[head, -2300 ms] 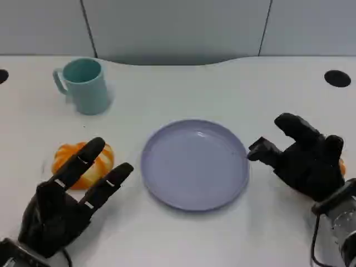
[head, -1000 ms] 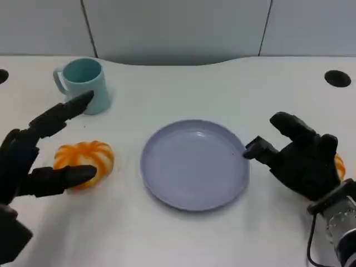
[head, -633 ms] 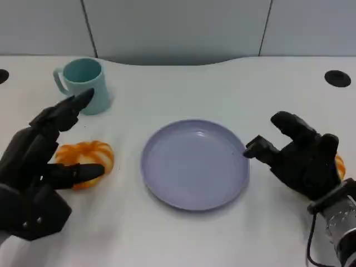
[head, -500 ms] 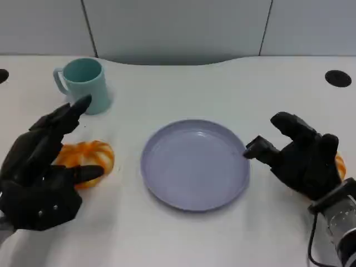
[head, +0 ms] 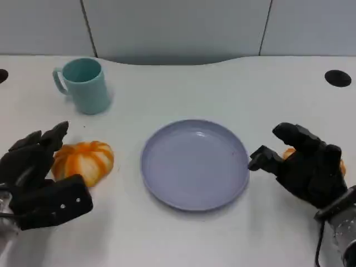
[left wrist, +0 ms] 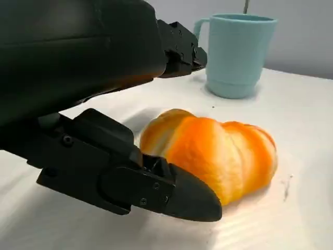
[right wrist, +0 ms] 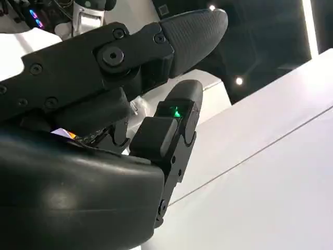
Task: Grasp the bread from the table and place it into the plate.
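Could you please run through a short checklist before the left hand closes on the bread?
1. Bread lies on the table, left of the plate: ok.
2. Left hand is beside the bread, its fingers apart and not yet closed on it: ok.
3. Plate has nothing in it: ok.
4. Teal mug stands apart from the bread: ok.
5. Right hand is off the plate rim: ok.
6. Whether the right hand grips the orange thing behind it: cannot tell.
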`<action>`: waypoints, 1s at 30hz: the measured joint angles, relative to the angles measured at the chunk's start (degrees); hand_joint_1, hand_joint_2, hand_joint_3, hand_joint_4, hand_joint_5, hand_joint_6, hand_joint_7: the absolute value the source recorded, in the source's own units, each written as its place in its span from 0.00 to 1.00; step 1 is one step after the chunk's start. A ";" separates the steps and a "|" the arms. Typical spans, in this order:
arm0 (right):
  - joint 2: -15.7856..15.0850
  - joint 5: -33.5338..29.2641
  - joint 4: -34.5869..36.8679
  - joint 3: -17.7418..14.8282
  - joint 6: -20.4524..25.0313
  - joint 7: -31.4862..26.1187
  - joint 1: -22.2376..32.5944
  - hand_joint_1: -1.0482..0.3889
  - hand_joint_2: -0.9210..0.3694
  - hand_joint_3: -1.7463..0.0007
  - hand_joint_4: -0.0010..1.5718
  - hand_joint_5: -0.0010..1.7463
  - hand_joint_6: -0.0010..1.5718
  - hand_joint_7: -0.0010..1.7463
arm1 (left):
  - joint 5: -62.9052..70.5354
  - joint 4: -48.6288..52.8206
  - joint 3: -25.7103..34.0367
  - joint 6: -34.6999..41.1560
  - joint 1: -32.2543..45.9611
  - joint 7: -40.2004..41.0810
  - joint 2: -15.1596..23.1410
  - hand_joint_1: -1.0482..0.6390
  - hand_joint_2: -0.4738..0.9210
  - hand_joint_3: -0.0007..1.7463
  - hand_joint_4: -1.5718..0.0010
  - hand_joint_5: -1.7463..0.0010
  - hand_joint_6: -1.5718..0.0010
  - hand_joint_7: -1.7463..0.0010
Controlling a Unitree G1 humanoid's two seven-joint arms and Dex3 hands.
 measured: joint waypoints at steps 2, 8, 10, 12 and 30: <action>0.12 0.03 -0.71 0.00 -0.39 0.97 0.24 0.37 0.00 0.93 0.48 0.51 0.67 0.01 | -0.06 0.35 -0.44 0.53 -0.02 1.95 -0.22 0.12 0.96 0.01 0.80 0.91 0.89 0.98; 0.77 0.16 -2.29 0.11 -1.09 0.47 1.37 0.36 0.00 0.95 0.51 0.50 0.67 0.00 | 0.22 1.04 -2.63 2.80 -0.05 8.59 -1.75 0.39 0.95 0.00 0.53 0.73 0.70 0.97; 0.77 0.12 -3.02 0.21 -1.02 0.44 1.85 0.36 0.00 0.93 0.47 0.53 0.66 0.00 | 0.16 1.47 -2.80 3.39 -0.04 10.01 -2.60 0.45 0.95 0.00 0.47 0.62 0.56 0.97; 0.76 0.16 -3.15 0.21 -1.01 1.12 1.95 0.36 0.00 0.94 0.47 0.53 0.67 0.01 | -0.58 1.70 -2.56 3.43 -0.04 10.70 -3.53 0.49 0.96 0.01 0.46 0.58 0.47 0.95; 0.30 -0.23 -3.42 1.24 0.33 -0.43 1.90 0.35 0.00 0.96 0.47 0.56 0.68 0.00 | -4.26 1.61 -1.44 -3.03 -2.98 14.90 -5.82 0.51 0.96 0.00 0.47 0.50 0.28 0.97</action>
